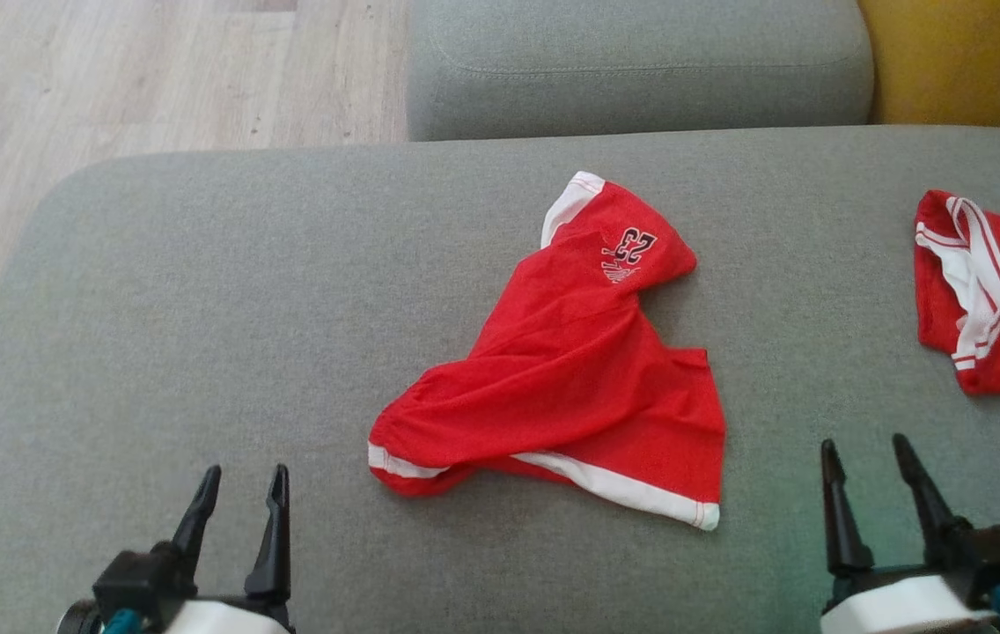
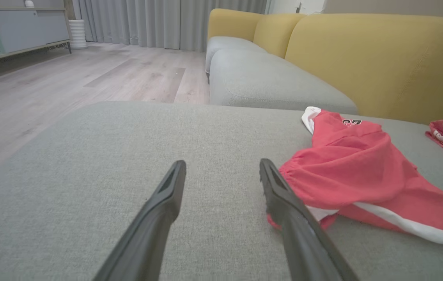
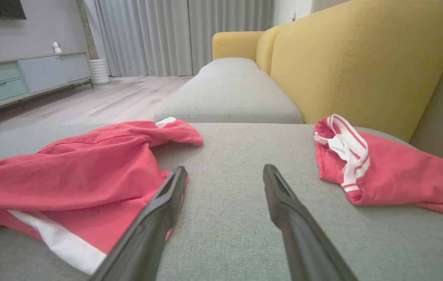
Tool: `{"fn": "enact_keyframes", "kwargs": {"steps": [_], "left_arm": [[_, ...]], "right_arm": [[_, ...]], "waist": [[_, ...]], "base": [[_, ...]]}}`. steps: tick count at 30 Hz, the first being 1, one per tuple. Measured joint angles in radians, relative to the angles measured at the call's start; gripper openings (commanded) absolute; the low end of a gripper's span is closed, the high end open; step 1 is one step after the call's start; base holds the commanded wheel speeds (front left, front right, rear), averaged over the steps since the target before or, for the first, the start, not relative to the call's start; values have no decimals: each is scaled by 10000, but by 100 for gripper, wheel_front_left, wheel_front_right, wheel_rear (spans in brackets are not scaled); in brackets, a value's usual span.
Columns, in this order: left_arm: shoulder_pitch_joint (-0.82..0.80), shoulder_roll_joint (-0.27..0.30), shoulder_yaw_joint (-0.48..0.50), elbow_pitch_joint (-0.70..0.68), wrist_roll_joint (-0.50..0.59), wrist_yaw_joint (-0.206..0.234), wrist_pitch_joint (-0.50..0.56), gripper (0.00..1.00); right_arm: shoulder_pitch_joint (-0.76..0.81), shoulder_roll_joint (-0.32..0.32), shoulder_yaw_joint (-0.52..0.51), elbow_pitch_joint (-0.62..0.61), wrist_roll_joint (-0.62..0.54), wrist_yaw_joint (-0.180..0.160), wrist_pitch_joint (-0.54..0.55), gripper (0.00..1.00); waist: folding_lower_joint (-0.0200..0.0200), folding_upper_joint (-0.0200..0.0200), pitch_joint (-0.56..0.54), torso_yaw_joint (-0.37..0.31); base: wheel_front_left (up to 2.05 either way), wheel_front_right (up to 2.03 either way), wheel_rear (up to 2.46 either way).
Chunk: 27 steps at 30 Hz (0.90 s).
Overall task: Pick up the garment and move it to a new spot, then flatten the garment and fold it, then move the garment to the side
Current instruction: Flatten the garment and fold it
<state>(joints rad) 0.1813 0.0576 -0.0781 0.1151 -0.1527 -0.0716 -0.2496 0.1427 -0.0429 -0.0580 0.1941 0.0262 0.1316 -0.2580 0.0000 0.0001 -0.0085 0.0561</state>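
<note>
A crumpled red garment (image 1: 570, 370) with white trim and a "23" print lies in the middle of the grey sofa seat (image 1: 201, 308). The left wrist view has it (image 2: 354, 171) to the right of the fingers, the right wrist view has it (image 3: 69, 179) on the left. My left gripper (image 1: 240, 493) hovers open near the seat's front edge, left of the garment and apart from it. My right gripper (image 1: 868, 462) stands open at the lower right, just right of the garment's white hem. Neither holds anything.
A second red garment (image 1: 988, 295) with white stripes lies at the seat's right edge, also seen as a red heap (image 3: 381, 168) on the right. A further grey cushion (image 1: 641, 62) and a yellow backrest (image 3: 358, 58) stand behind. Wooden floor (image 1: 113, 88) lies to the left.
</note>
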Motion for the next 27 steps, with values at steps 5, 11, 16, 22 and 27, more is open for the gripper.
{"fn": "enact_keyframes", "kwargs": {"steps": [5, 11, 16, 22, 27], "left_arm": [[1, -17, 171, 251, 105, -92, 0, 100], [-5, -23, 213, 428, 107, -174, 0, 100], [-8, -23, 203, 466, 104, -174, 0, 100], [-55, -21, -119, 495, 92, -180, 0, 100], [-457, -2, -729, 1310, 303, -353, 4, 100]], "right_arm": [[0, 0, 249, 119, 109, 0, 0, 100], [-5, 0, 385, 173, 196, 0, 0, 100], [-27, 0, 407, 184, 196, 0, 0, 100], [-103, -2, 600, 316, 844, 0, 0, 100], [-120, 12, 1639, 1053, 899, 0, 1551, 100]], "waist": [[0, 0, 3, 86], [0, 0, 22, 225], [0, 0, 13, 260], [0, 0, 10, 240], [0, 0, 17, 194]], "base": [[0, 0, 0], [0, 0, 0], [0, 0, 0], [0, 0, 0], [0, 0, 0]]}}
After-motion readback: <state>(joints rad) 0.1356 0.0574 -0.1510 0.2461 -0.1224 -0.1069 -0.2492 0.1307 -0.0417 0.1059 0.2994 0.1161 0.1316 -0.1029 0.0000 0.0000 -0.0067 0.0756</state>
